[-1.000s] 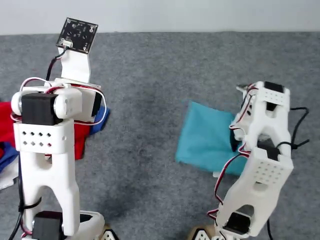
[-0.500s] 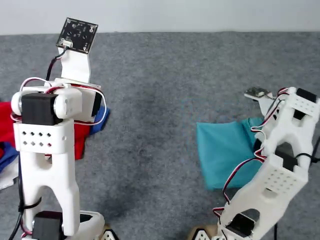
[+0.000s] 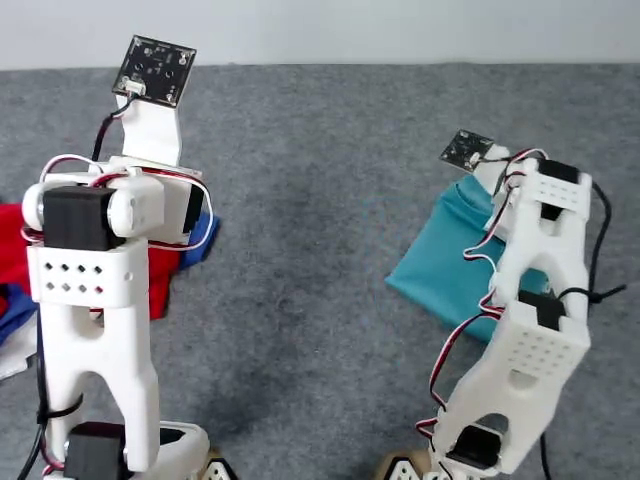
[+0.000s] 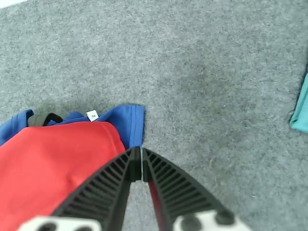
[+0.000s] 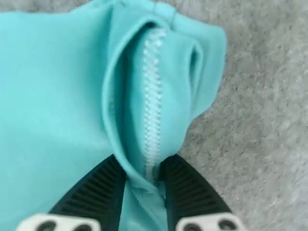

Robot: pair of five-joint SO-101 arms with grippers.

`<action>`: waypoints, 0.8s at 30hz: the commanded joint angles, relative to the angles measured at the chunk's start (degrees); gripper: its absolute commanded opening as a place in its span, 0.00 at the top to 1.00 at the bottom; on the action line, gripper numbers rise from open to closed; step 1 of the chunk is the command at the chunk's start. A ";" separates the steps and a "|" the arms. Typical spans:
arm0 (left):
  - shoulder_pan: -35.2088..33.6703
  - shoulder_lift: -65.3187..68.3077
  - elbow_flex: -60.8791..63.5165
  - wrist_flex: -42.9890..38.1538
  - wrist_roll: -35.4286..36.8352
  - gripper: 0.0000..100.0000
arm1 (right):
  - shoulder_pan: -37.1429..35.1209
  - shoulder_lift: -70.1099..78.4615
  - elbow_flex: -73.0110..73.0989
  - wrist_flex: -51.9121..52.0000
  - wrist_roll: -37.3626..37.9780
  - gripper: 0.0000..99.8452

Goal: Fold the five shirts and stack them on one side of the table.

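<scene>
On the grey bench, at 3 o'clock, a teal shirt is laid, one fold clamped in the right pincer. At 9 o'clock, a red shirt is laid over a blue shirt; the left pincer is held above them, pressed closed.

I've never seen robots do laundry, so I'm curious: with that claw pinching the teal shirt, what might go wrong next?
The right claw pinches only a bunched fold at the edge of the teal shirt, so the cloth might slip free. Pulled across the rough grey table cover, the shirt could crumple or unfold. The left claw hangs shut by the red shirt; lowering it might disturb that pile.
</scene>
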 commanded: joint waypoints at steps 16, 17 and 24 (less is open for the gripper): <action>-0.26 -2.02 -0.13 1.14 -0.62 0.99 | -2.68 -21.76 -1.32 9.89 -56.44 0.80; -0.26 -2.11 -0.13 1.14 -0.62 0.99 | -2.68 -22.20 -1.32 11.56 -60.48 0.80; -0.26 -2.11 -0.13 1.14 -0.62 0.99 | -2.59 -22.81 -1.23 27.38 -80.79 0.79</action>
